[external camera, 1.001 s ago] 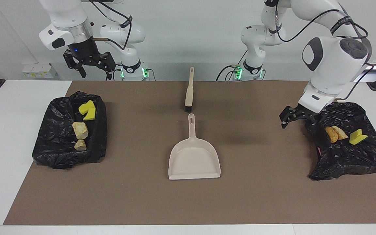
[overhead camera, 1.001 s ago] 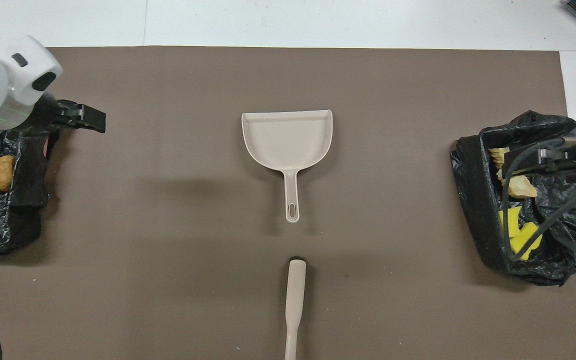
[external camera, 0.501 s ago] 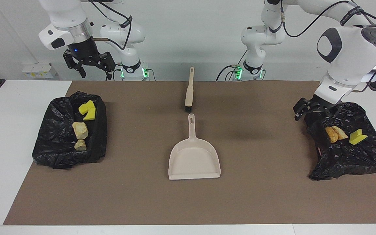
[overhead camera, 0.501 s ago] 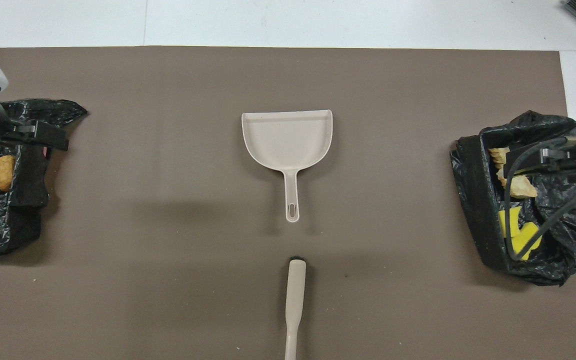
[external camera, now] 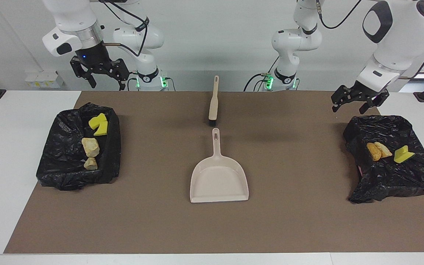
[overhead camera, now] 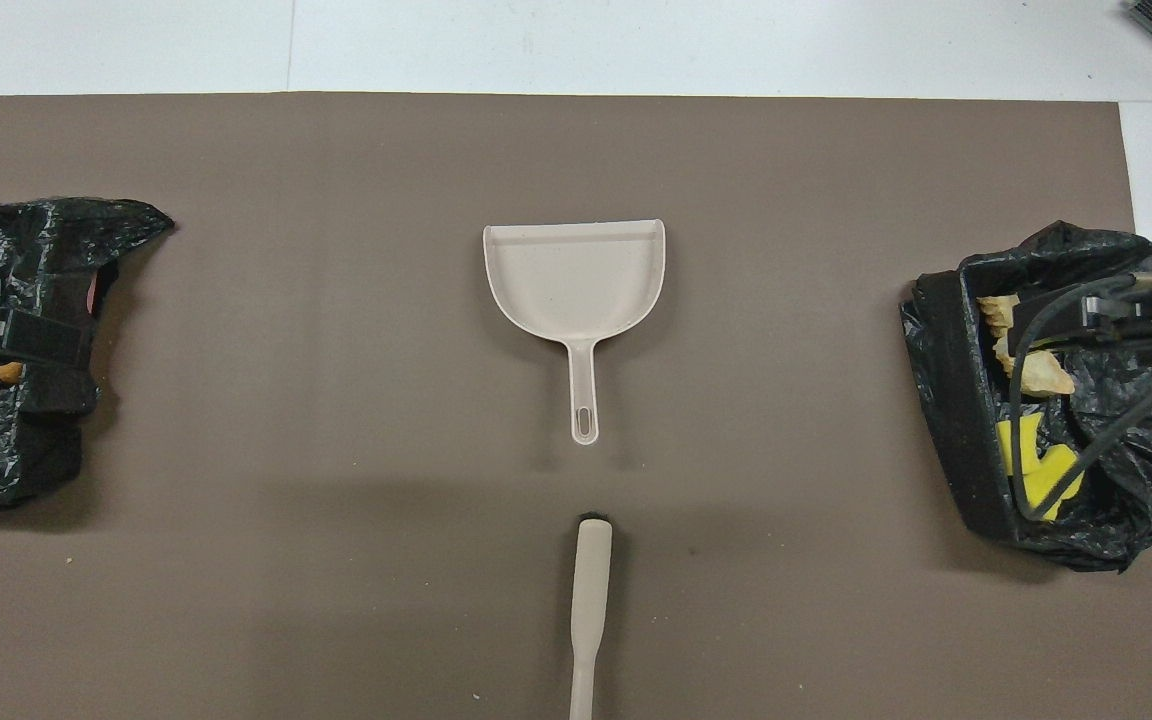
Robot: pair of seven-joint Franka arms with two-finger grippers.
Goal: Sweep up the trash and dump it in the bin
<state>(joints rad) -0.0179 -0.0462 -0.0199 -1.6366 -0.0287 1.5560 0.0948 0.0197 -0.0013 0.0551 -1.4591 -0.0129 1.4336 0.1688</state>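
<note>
The trash lies in two black-bag-lined bins. The bin (external camera: pixel 68 176) at the right arm's end holds two yellow sponge pieces (external camera: pixel 99 125) and two beige chunks (external camera: pixel 90 147). The bin (external camera: pixel 392 182) at the left arm's end holds an orange-brown chunk (external camera: pixel 373 151), a beige chunk (external camera: pixel 384 149) and a yellow sponge piece (external camera: pixel 403 154). My left gripper (external camera: pixel 349 106) is open and empty, raised over the mat beside that bin's rim. My right gripper (external camera: pixel 108 84) is open and empty, raised over the mat's edge by its bin.
A beige dustpan (external camera: pixel 219 180) lies at the middle of the brown mat (external camera: pixel 153 221), handle toward the robots. A beige-handled brush (external camera: pixel 214 101) lies in line with it, nearer to the robots. White table borders the mat.
My left gripper has risen from the bin's rim at its end and drawn back toward the robots. My right gripper has barely moved. The trash, dustpan and brush have stayed put.
</note>
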